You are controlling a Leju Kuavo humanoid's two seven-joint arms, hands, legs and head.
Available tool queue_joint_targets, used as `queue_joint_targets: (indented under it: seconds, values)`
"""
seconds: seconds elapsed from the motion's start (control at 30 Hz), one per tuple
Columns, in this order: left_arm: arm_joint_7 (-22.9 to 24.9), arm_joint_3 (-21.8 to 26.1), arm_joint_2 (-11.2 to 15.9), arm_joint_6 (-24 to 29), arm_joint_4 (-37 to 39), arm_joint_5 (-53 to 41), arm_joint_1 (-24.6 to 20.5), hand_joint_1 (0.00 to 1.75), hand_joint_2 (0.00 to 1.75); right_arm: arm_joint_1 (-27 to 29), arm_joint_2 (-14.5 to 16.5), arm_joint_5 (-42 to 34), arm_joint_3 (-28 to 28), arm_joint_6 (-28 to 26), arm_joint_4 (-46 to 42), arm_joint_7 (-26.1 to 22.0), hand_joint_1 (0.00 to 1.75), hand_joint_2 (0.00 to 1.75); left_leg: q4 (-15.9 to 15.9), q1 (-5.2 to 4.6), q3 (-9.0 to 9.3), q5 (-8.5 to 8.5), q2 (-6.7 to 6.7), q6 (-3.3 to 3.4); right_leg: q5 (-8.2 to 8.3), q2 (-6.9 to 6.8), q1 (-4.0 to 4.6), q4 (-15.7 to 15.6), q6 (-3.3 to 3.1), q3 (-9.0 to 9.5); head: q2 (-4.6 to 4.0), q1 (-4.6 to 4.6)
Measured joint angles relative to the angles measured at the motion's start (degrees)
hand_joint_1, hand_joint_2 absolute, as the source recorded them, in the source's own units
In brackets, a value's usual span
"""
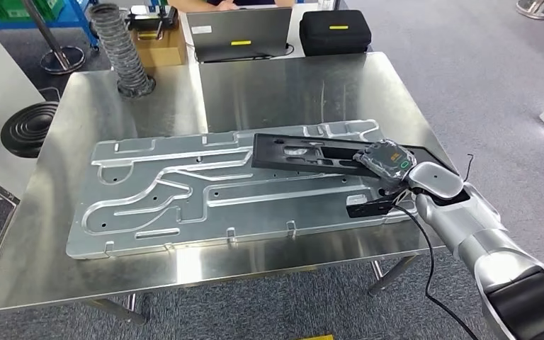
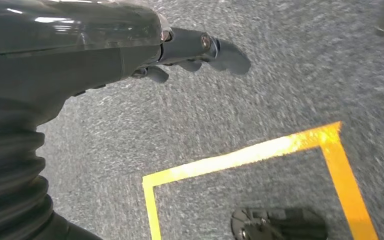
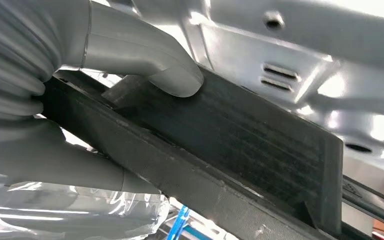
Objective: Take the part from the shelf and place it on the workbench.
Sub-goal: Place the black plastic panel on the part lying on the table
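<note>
Shiny steel surface (image 1: 149, 273) holds big grey metal plate (image 1: 184, 191). Black part (image 1: 312, 154) is held above plate, right hand (image 1: 389, 170) fingers clamped on its end. Left hand (image 2: 190, 50) hangs over carpet, fingers apart, holding nothing.

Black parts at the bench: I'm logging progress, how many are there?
1: the black part is held above the stamped metal plate, its near end gripped by the right hand. None visible elsewhere.
</note>
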Motion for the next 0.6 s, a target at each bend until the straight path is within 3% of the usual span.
queue_joint_targets:
  seconds: [0.07, 0.17, 0.2, 0.23, 0.27, 0.33, 0.4, 0.47, 0.53, 0.6]
  values:
    - [0.01, 0.02, 0.06, 0.08, 0.00, 0.01, 0.01, 0.00, 1.75, -0.57, -0.37, -0.30, -0.01, 0.15, -0.26, 0.08, 1.71, 1.75, -0.30, 0.07, 0.14, 0.13, -0.01, 0.68, -1.14, -0.12, -0.23, 1.64, 0.53, -0.72, 0.00, 0.00]
    - [0.01, 0.02, 0.09, 0.10, 0.00, 0.13, 0.06, 0.00, 1.75, -1.69, -0.95, -0.38, 0.02, 1.10, -0.57, -0.03, 1.71, 1.75, -0.42, 0.03, 0.32, -0.01, 0.02, 1.30, -5.91, -0.22, -0.35, 12.07, 1.00, -5.92, -0.01, 0.00]
    - [0.01, 0.02, 0.10, 0.10, 0.00, 0.22, 0.13, 0.00, 1.75, -1.85, -1.09, -0.33, 0.08, 1.50, -0.61, -0.13, 1.71, 1.75, -0.41, -0.01, 0.40, -0.09, 0.02, 1.39, -6.80, -0.22, -0.36, 15.35, 1.07, -7.74, -0.01, 0.00]
    - [0.01, 0.03, 0.12, 0.10, 0.00, 0.31, 0.18, 0.00, 1.75, -1.90, -1.18, -0.26, 0.15, 1.81, -0.67, -0.26, 1.71, 1.75, -0.40, -0.03, 0.53, -0.20, -0.01, 1.44, -6.55, -0.22, -0.37, 16.71, 1.05, -8.68, -0.01, 0.00]
    - [0.01, 0.04, 0.14, 0.10, 0.00, 0.40, 0.22, 0.00, 1.75, -1.96, -1.23, -0.19, 0.26, 1.96, -0.77, -0.37, 1.71, 1.75, -0.38, -0.05, 0.72, -0.33, -0.06, 1.44, -5.12, -0.22, -0.36, 15.67, 0.93, -8.49, -0.01, 0.00]
    - [-0.01, 0.06, 0.14, 0.09, 0.00, 0.56, 0.24, 0.00, 1.75, -2.30, -1.24, -0.08, 0.50, 1.93, -1.07, -0.48, 1.71, 1.75, -0.38, -0.11, 1.19, -0.66, -0.14, 1.28, -0.55, -0.25, -0.24, 8.22, 0.36, -5.50, -0.01, 0.00]
    - [-0.02, 0.07, 0.11, 0.08, 0.00, 0.64, 0.20, 0.00, 1.75, -2.84, -1.19, -0.05, 0.71, 1.56, -1.33, -0.28, 1.71, 1.75, -0.33, -0.31, 1.38, -0.95, -0.18, 0.91, 1.87, -0.33, 0.16, 1.77, -0.29, -2.63, -0.01, 0.00]
    - [-0.02, 0.07, 0.09, 0.08, 0.00, 0.68, 0.23, 0.00, 1.75, -3.15, -1.13, -0.04, 0.91, 1.28, -1.43, -0.08, 1.71, 1.75, -0.42, -0.39, 1.37, -1.08, -0.18, 0.41, 1.70, -0.34, 0.51, 0.23, -0.71, -1.93, -0.01, 0.00]
    - [-0.02, 0.07, 0.11, 0.08, 0.00, 0.68, 0.25, 0.00, 1.75, -3.17, -1.10, -0.02, 1.04, 1.19, -1.52, -0.02, 1.71, 1.75, -0.38, -0.43, 1.55, -1.43, -0.12, -0.23, 1.70, -0.31, 0.26, -0.38, -1.12, -1.53, -0.01, -0.01]
    - [-0.03, 0.07, 0.14, 0.07, 0.00, 0.55, 0.22, 0.00, 1.75, -3.14, -1.08, -0.04, 1.08, 1.02, -1.71, 0.15, 1.71, 1.75, 2.47, -0.42, 0.43, -3.21, 0.00, -0.87, 1.76, -0.40, -0.12, -1.04, -1.64, -0.87, -0.01, -0.02]
